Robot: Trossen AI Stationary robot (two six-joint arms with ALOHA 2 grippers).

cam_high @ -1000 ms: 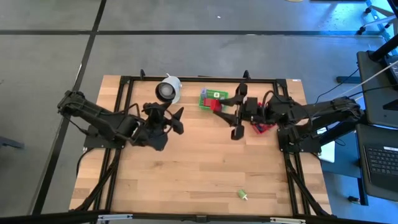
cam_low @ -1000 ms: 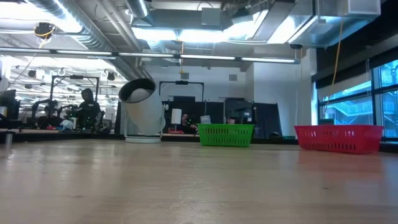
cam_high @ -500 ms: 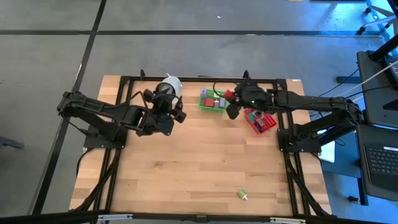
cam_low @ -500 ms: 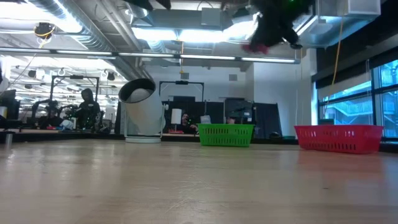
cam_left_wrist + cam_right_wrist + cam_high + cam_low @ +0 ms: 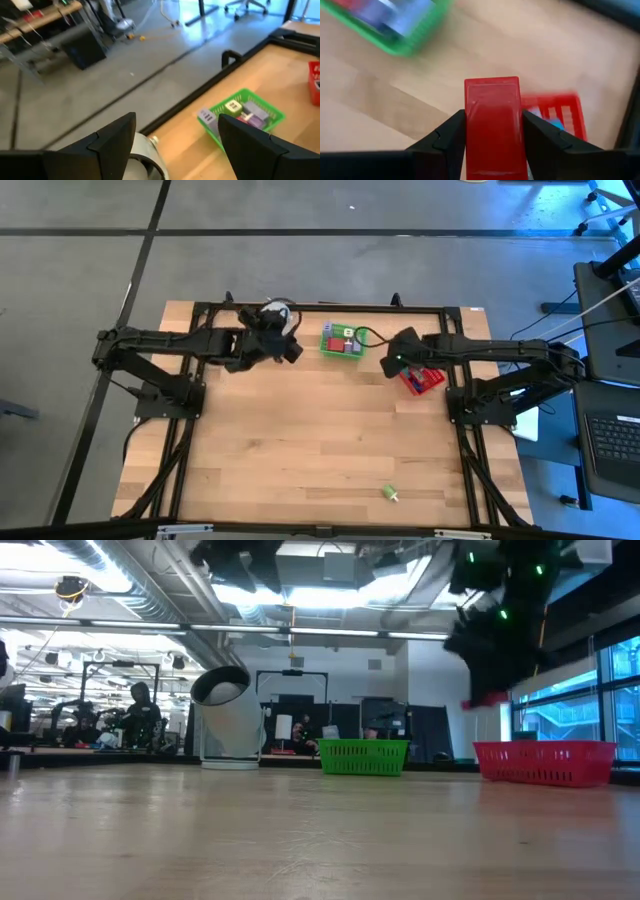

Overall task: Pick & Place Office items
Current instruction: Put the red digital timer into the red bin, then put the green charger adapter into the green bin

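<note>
Red block (image 5: 492,125) clamped, right gripper (image 5: 492,131)

Right end effector (image 5: 492,130) clamped, left end effector (image 5: 175,137) spread open.

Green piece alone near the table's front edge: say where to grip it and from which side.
Probably from straight above, across the green piece at its middle, not its pale tip: it lies flat on the table. The open left tool is free; the right tool holds a red block.

2 dark jointed arms (image 5: 170,345), green LEDs, blk cables.
</note>
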